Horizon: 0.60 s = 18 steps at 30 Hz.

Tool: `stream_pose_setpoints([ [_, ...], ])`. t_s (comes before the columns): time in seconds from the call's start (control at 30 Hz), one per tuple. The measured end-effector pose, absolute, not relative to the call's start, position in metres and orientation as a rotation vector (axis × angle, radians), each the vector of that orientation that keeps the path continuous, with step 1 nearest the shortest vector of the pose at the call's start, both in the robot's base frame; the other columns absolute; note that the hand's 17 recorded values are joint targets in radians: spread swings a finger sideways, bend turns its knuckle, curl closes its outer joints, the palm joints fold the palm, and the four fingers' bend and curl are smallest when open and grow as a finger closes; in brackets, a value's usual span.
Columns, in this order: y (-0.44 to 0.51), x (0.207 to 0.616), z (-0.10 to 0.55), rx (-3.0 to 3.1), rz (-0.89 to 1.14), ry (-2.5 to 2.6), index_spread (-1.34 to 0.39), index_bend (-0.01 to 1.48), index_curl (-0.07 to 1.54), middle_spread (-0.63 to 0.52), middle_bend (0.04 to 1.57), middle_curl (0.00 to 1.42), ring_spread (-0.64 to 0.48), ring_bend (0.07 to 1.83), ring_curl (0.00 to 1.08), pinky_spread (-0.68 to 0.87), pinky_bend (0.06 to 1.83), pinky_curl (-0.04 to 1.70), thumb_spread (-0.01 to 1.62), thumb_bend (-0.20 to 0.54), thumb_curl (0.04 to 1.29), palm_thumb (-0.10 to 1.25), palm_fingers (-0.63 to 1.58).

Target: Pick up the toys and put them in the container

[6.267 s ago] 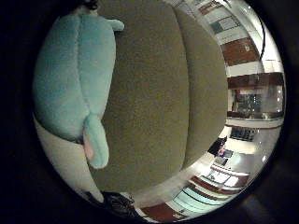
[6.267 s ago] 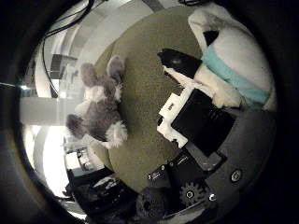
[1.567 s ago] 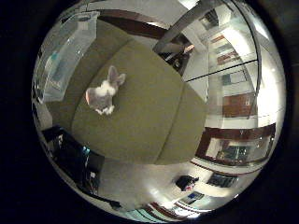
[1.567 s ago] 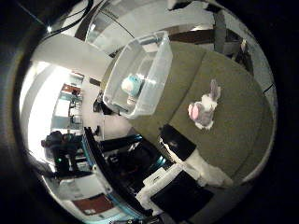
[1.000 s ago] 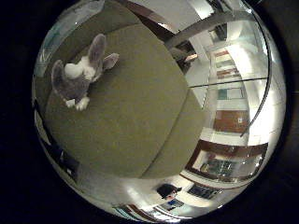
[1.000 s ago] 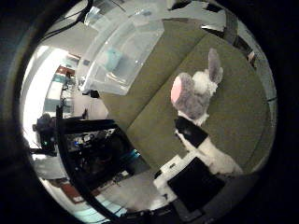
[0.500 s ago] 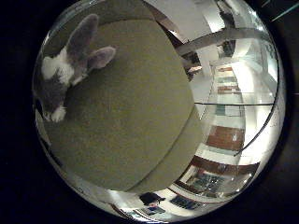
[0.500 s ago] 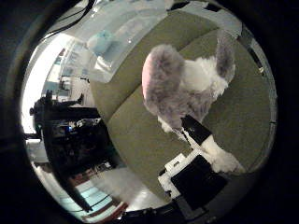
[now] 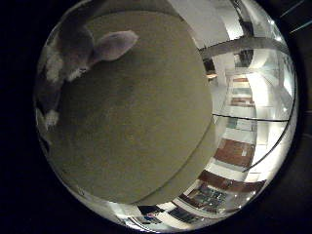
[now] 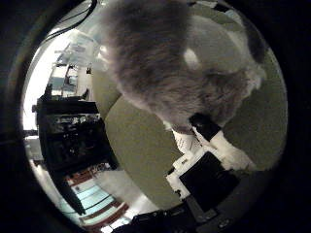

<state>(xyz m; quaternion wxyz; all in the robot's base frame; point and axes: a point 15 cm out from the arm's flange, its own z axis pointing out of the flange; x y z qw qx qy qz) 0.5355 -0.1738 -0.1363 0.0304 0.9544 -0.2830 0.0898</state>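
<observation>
A grey and white plush rabbit (image 10: pixel 180 63) lies on the olive-green table (image 9: pixel 146 117) and fills much of the right thumb side palm view, so it is close under the palm. My hand (image 10: pixel 209 165) is just above it, and one white and black finger (image 10: pixel 206 131) reaches straight out to the plush's edge. The right little finger side palm view shows the rabbit's ear and paws (image 9: pixel 73 49) at the table's side. A bit of the clear container (image 10: pixel 83 47) shows beyond the rabbit at the table's end.
The table's rounded edge (image 9: pixel 200 161) drops off to the room floor. Dark equipment and a stand (image 10: pixel 68 126) are beside the table, below its edge. Room walls and windows (image 9: pixel 249 97) lie far off.
The camera has come down closer to the rabbit: it grew from a small figure to filling the thumb side view. The container is now almost out of sight behind it.
</observation>
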Motion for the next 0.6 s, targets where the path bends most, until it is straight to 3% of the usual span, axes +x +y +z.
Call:
stream_pose_setpoints([
  [0.17, -0.165, 0.532, -0.144, 2.946, 0.251, -0.869, -0.49, 0.2, 0.33, -0.11, 0.23, 0.31, -0.05, 0.37, 0.26, 0.3, 0.52, 0.03, 0.92, -0.027, 0.52, 0.8, 0.61],
  [0.23, -0.163, 0.531, -0.144, 2.947, 0.245, -0.864, -0.48, 0.16, 0.32, -0.16, 0.33, 0.34, -0.17, 0.55, 0.29, 0.17, 0.56, -0.01, 0.92, -0.028, 0.51, 0.8, 0.9],
  [0.3, -0.161, 0.531, -0.144, 2.949, 0.241, -0.85, -0.46, 0.23, 0.36, -0.2, 0.49, 0.41, -0.23, 0.71, 0.36, -0.08, 0.78, 0.03, 0.88, -0.031, 0.51, 0.79, 1.3],
  [0.33, -0.161, 0.532, -0.143, 2.949, 0.244, -0.849, -0.45, 0.25, 0.37, -0.21, 0.54, 0.43, -0.24, 0.75, 0.38, -0.13, 0.82, 0.04, 0.87, -0.036, 0.51, 0.78, 1.35],
  [0.37, -0.162, 0.533, -0.141, 2.948, 0.248, -0.85, -0.43, 0.4, 0.44, -0.2, 0.69, 0.48, -0.23, 0.83, 0.41, -0.23, 0.93, 0.09, 0.86, -0.034, 0.52, 0.77, 1.48],
  [0.47, -0.166, 0.533, -0.139, 2.944, 0.252, -0.859, -0.34, 0.76, 0.59, -0.17, 0.93, 0.58, -0.21, 1.04, 0.5, -0.29, 1.15, 0.21, 0.89, -0.012, 0.52, 0.83, 1.5],
  [0.6, -0.185, 0.536, -0.122, 2.923, 0.289, -0.904, -0.26, 1.02, 0.7, -0.14, 1.17, 0.66, -0.21, 1.23, 0.58, -0.24, 1.39, 0.34, 0.91, -0.01, 0.54, 0.93, 1.34],
])
